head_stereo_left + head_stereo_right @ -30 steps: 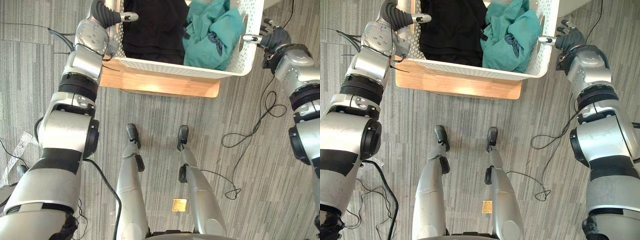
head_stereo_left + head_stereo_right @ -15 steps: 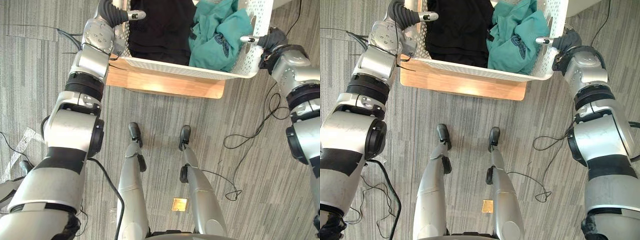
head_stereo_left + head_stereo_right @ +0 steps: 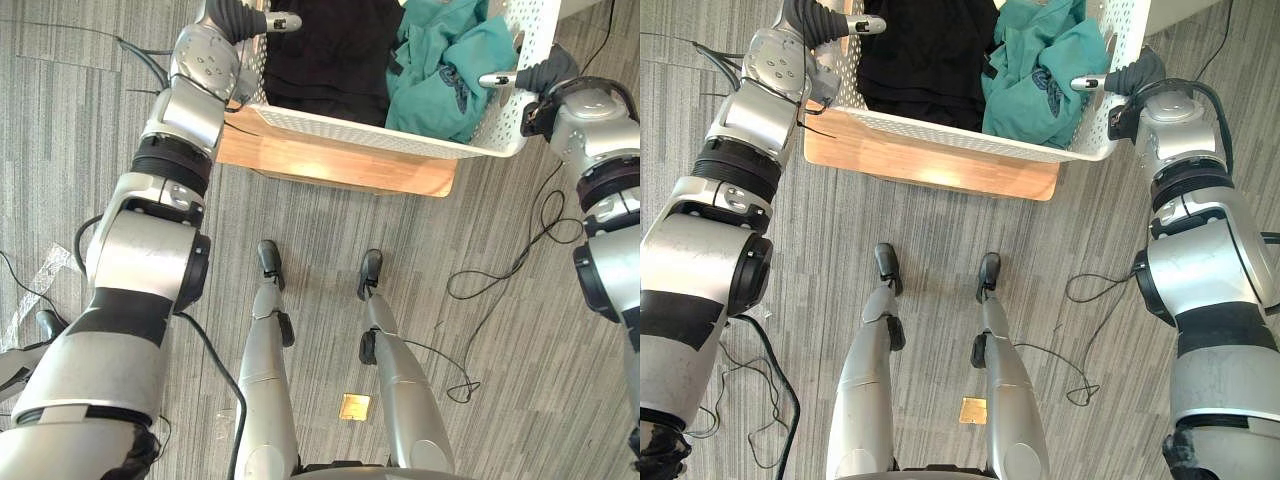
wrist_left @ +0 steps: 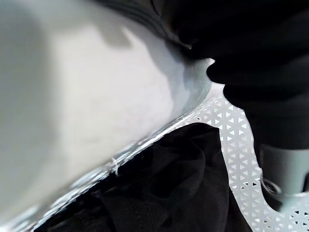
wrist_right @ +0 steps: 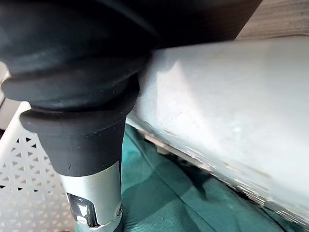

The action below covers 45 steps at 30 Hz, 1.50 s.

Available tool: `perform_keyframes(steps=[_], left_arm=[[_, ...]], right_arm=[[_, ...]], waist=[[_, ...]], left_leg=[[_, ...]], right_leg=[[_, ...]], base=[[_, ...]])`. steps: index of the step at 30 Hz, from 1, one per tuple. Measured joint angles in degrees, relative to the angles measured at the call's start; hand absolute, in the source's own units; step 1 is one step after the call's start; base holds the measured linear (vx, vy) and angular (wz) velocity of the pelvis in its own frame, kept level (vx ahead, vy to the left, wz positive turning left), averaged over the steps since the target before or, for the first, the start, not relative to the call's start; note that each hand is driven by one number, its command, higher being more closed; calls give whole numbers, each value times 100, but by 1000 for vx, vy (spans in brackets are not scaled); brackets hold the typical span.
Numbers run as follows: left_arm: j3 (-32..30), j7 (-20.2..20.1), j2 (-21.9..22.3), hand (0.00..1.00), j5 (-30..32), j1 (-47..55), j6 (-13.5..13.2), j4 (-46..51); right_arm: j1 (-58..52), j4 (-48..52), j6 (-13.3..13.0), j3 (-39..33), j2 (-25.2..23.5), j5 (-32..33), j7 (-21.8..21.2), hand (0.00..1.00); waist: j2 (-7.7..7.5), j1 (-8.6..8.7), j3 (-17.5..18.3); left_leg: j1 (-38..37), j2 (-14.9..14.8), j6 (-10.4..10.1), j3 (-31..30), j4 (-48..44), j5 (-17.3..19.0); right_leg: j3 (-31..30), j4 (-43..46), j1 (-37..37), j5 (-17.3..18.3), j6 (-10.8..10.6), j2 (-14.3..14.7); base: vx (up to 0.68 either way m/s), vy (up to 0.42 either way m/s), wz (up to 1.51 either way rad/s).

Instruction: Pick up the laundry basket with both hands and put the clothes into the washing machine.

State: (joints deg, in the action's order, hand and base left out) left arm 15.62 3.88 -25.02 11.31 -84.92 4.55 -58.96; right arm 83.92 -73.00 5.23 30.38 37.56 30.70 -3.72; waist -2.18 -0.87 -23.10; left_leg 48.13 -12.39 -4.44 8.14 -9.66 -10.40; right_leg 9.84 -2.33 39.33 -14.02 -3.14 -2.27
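Observation:
The white perforated laundry basket [image 3: 380, 140] rests on a low wooden table [image 3: 340, 168] in front of me. A black garment [image 3: 325, 50] fills its left half and a teal garment [image 3: 440, 70] its right half. My left hand [image 3: 240, 18] is open around the left rim, its thumb [image 3: 280, 21] hooked over into the basket. My right hand [image 3: 548, 72] is open around the right rim, thumb [image 3: 497, 78] reaching inside above the teal cloth. The left wrist view has that rim [image 4: 96, 111] close up over the black garment [image 4: 164, 193]. In the right wrist view the thumb [image 5: 91, 193] lies inside beside the teal garment [image 5: 164, 198].
Grey striped carpet [image 3: 480, 380] stretches around the table. The table's front edge [image 3: 930, 170] juts out from under the basket towards me.
My right hand has come down a little, and its thumb still hooks over the right rim. The left hand has stayed on the left rim. The view has shifted slightly.

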Motion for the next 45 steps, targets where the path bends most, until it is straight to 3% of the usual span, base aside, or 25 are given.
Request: perform_keyframes(steps=[7,13,17,21,23,25,28,31,33,36,40,43,45], left_arm=[[432,8,-132,100,233,-133,163,-20],[922,178,-133,100,1080,49,196,-16],[1314,410,-275,100,1604,486,230,224],[1479,546,-689,100,1874,1293,299,1321],[1070,663,-793,100,1871,2181,339,2168],[447,799,-821,100,1856,3045,346,2926],[-280,1017,-321,100,1605,3826,281,3712],[-796,1127,373,100,978,4575,36,4254],[-1011,1176,814,100,489,5495,-156,4722],[-1010,1056,1332,100,-41,6736,-224,5113],[-1064,666,1716,100,-824,8022,-254,5799],[-1161,481,1807,100,-958,8440,-253,6029],[-1329,412,1767,100,-958,8635,-262,6205]], right_arm=[[-3,8,4,-20,0,-241,93,100],[-290,106,-4,-424,-117,-654,506,100],[-845,679,4,-1006,-195,-684,853,100],[-1751,1788,20,-1848,-278,-673,1288,100],[-2571,2904,31,-2227,-318,-675,1545,100],[-3193,3860,32,-2576,-507,-732,1631,100],[-3995,4923,24,-3149,-647,-942,1641,100],[-4987,5950,-25,-3765,-1079,-1116,1588,100],[-5982,6477,-34,-3966,-1534,-1182,1461,100],[-7240,6573,-12,-4034,-2003,-1310,1165,100],[-8428,6692,40,-4170,-2497,-1334,866,100],[-8789,6926,67,-4168,-2622,-1342,728,100],[-8811,6961,67,-4145,-2816,-1368,626,100]], waist=[[5,-16,6],[6,-139,6],[10,-161,5],[102,-133,-47],[306,-100,-142],[349,9,-138],[358,66,-132],[358,115,-116],[352,247,210],[361,333,586],[393,371,970],[390,370,1057],[274,318,1114]], left_leg=[[-98,51,3,2,205,-138],[-495,89,-19,55,572,-264],[-776,134,-12,75,762,-336],[-1173,228,20,89,999,-403],[-1718,329,7,111,1370,-490],[-2063,381,5,120,1493,-489],[-2407,439,-27,-35,1495,-436],[-2922,491,12,-68,1495,-258],[-3173,547,22,-83,1495,-141],[-3598,563,-1,-139,1495,10],[-3875,507,-84,-274,1496,107],[-4096,462,-141,-217,1458,209],[-3966,364,-279,-139,561,806]], right_leg=[[11,-88,-30,-67,114,9],[-31,-136,-244,-69,121,8],[-49,-183,-443,-56,138,-11],[-44,-174,-721,17,127,-67],[-50,-132,-1078,140,57,-109],[-65,-12,-1311,282,6,-153],[-46,158,-1617,491,-30,-214],[-41,470,-2011,806,-78,-285],[-46,758,-2140,1078,-123,-367],[8,904,-2535,1336,-136,-395],[143,912,-2872,1522,-116,-352],[69,913,-3025,1536,-114,-307],[-249,1052,-3018,1593,-51,-274]], base=[[-2,-7,2],[1,-3,-1],[5,3,0],[7,23,5],[24,31,10],[43,45,6],[72,39,19],[78,4,12],[100,-17,8],[157,-24,11],[130,-39,16],[27,-14,-13],[-40,-10,-76]])
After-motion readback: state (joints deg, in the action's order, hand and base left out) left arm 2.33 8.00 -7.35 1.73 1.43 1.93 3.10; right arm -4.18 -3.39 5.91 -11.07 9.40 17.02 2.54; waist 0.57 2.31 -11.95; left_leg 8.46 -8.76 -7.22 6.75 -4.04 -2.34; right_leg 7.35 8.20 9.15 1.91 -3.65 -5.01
